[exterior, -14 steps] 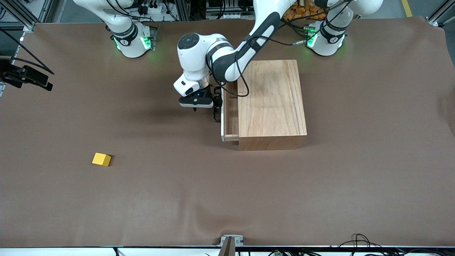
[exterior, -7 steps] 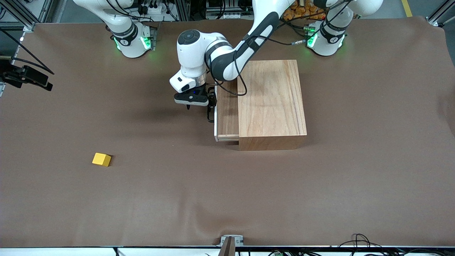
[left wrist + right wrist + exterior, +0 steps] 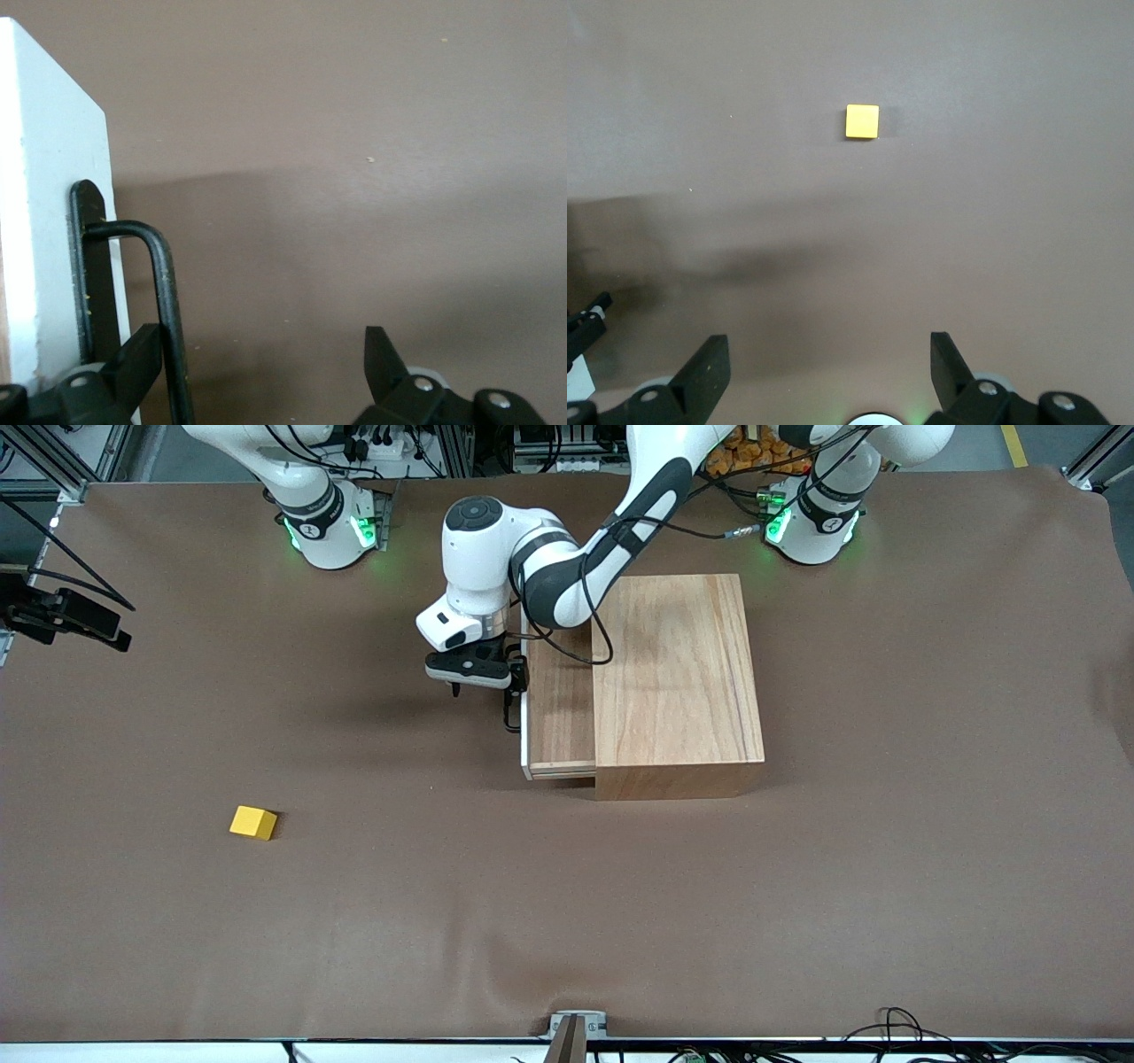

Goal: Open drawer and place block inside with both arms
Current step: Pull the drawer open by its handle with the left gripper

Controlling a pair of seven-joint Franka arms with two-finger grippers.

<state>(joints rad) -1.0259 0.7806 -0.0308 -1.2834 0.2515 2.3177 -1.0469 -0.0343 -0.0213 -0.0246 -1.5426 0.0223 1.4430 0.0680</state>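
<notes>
- The drawer (image 3: 560, 707) stands partly pulled out of the wooden box (image 3: 678, 682), its open tray jutting toward the right arm's end of the counter (image 3: 567, 903).
- The drawer's white front panel (image 3: 53, 221) carries a black U-shaped wire handle (image 3: 159, 292).
- The left end effector (image 3: 509, 682) sits right at that handle, in front of the drawer, low over the counter.
- In the left wrist view its fingers (image 3: 142, 354) are spread wide: one finger is hooked between the handle's bar and the white panel, touching or nearly touching the bar, while the other hangs well apart over bare counter. It hooks the handle rather than pinching it.
- The left arm (image 3: 567, 567) reaches from its base across the corner of the wooden box down to the handle.
- The block (image 3: 253, 822), a small yellow cube, lies on the counter well apart from the drawer, toward the right arm's end and nearer to the front camera than the box.
- The right end effector (image 3: 824, 376) shows in the right wrist view and at the left edge of the front view, held high over the counter, fingers spread and holding nothing, the block (image 3: 862, 121) well apart from it.
- The right arm (image 3: 310, 487) waits by its base.
</notes>
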